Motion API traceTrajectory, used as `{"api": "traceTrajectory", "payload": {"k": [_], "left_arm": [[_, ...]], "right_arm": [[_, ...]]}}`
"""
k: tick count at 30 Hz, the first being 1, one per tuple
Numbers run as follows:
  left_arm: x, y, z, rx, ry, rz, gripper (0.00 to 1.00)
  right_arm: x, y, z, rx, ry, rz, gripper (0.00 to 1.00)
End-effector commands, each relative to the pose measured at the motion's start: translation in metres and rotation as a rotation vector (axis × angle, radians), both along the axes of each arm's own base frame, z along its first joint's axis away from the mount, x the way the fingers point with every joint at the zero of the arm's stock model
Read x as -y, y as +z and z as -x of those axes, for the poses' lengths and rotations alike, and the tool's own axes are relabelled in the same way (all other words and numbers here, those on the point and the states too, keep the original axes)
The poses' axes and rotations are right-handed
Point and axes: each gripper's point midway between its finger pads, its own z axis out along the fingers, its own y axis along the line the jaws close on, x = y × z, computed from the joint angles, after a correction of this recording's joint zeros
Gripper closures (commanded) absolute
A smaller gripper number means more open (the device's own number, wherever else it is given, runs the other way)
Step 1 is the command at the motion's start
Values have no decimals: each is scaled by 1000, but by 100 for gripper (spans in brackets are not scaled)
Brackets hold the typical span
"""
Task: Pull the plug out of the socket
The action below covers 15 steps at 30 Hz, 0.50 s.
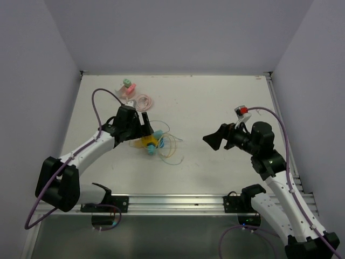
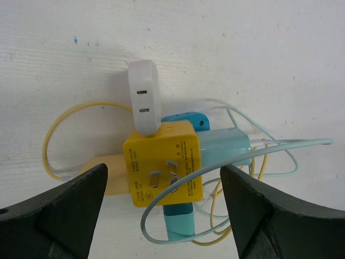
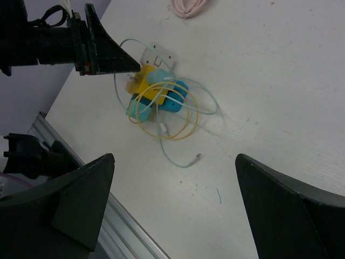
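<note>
A yellow cube socket [image 2: 161, 167] lies on the white table with several plugs in its sides: a white one [image 2: 144, 102] on the far side, a teal one [image 2: 223, 145] on the right, another teal one [image 2: 179, 218] on the near side and a tan one [image 2: 116, 175] on the left. Teal and yellow cables [image 2: 269, 148] loop around it. My left gripper [image 2: 164, 216] is open just short of the socket, a finger on each side, touching nothing. In the top view the cluster [image 1: 151, 143] sits beside the left gripper [image 1: 146, 128]. My right gripper [image 1: 213, 140] is open and empty, well to the right; its wrist view shows the cluster [image 3: 153, 97] far off.
A pink and green plug block [image 1: 128, 89] with a coiled pink cable [image 1: 144, 101] lies at the back left. A small red and white clip behind the right gripper is part of my right arm. A loose teal cable end [image 3: 186, 161] trails toward the aluminium rail [image 1: 172, 202] at the near edge.
</note>
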Motion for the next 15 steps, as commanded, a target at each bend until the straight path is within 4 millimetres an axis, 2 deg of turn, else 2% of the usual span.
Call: {"api": "traceTrajectory", "payload": {"k": [1,5,15], "left_arm": [[-4,29,-15,63,112,28,11],[3,32,-24,69,100,47,13],[14,9,-32,9,64,27,17]], "right_arm": [[-8,25,2,24,38,-43,1],[-11,27,-2,15,47,-52,1],[-13,21,-5,-3,54,-51,1]]}}
